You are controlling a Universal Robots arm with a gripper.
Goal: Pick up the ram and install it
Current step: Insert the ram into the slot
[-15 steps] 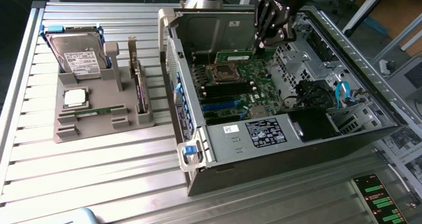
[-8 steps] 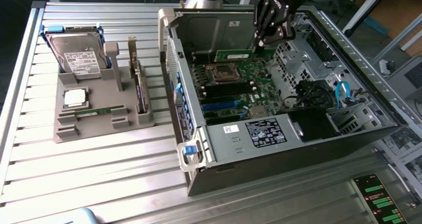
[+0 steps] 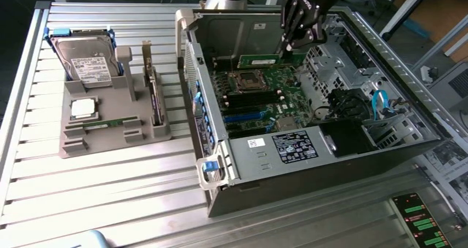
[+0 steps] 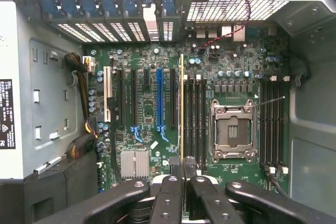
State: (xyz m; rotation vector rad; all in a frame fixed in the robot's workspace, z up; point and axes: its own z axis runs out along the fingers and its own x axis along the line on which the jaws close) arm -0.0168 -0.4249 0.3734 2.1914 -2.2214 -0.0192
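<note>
Pincer [image 4: 183,167] nearly closed, black fingers clamped on ram [image 4: 182,103]: thin flat green board, seen edge-on. Below pincer: open grey metal case [image 3: 245,152]; green motherboard [image 4: 231,61], long black slots [image 4: 195,119] and square silver socket [image 4: 232,129] contained inside.

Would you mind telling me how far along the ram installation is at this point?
Pickup looks done: the gripper is shut on the ram, holding it above the motherboard inside the open case. It is not yet seated in the memory slots.

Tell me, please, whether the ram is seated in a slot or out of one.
Out: the ram hangs clamped in the gripper's jaws, above the motherboard, not pressed into any slot.
</note>
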